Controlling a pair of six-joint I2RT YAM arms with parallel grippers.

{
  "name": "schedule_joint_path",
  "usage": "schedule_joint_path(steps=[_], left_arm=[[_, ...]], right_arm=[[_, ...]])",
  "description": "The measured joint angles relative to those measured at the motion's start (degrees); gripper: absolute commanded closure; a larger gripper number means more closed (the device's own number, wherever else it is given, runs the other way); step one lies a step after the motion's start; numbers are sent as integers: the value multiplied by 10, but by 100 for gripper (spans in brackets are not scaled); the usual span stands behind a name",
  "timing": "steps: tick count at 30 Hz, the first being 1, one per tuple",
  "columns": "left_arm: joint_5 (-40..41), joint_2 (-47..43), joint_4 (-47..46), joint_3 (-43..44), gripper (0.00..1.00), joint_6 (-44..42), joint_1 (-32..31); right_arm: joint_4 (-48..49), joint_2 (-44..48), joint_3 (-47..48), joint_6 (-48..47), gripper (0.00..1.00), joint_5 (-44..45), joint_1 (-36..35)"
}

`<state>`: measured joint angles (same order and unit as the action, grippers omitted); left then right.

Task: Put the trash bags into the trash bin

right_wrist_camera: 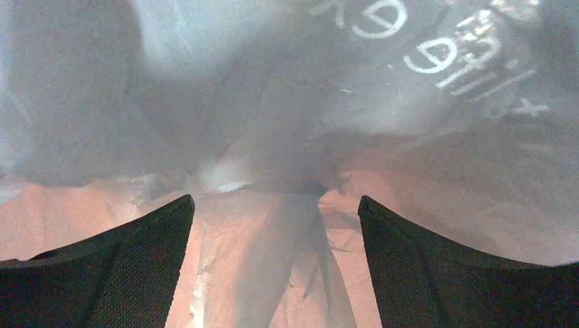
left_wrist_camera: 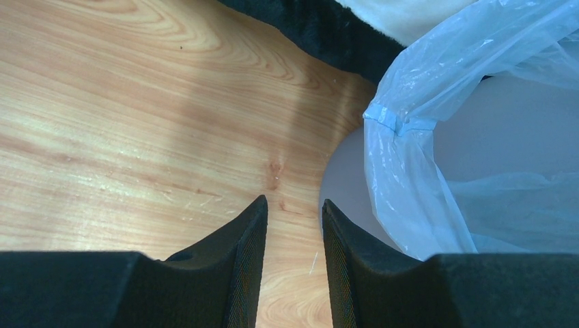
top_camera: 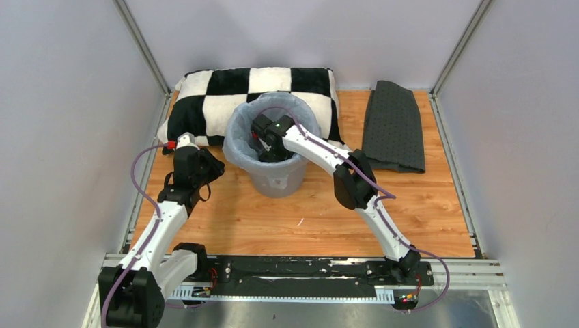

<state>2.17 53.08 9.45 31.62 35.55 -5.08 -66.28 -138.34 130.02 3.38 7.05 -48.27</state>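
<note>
Robot lab test cell: plain white panel walls (top_camera: 61, 102) w/ alu frame posts (top_camera: 140, 44), wood-grain tabletop (top_camera: 259, 219), robot arms (top_camera: 372, 208) bolted to black base rail (top_camera: 307, 268).

1. I see the trash bin (top_camera: 276, 182): round, tapered, grey plastic, standing upright.
2. The trash bag (top_camera: 236, 141) sits inside it: thin, crinkly, translucent pale blue with white lettering, its edge draped out over the rim.

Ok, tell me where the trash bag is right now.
In the top view the trash bag lines the trash bin mid-table, draped over its rim, with the checkered pillow just behind.
</note>
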Motion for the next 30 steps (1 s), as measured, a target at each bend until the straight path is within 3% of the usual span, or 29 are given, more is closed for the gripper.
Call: schedule_joint_path(steps=[18,30], left_arm=[[-1,0,14,18,62,0,0],[-5,-56,77,132,55,-4,0]], right_arm=[[0,58,-2,1,10,4,0],[4,51,-5,2,10,-33,0]])
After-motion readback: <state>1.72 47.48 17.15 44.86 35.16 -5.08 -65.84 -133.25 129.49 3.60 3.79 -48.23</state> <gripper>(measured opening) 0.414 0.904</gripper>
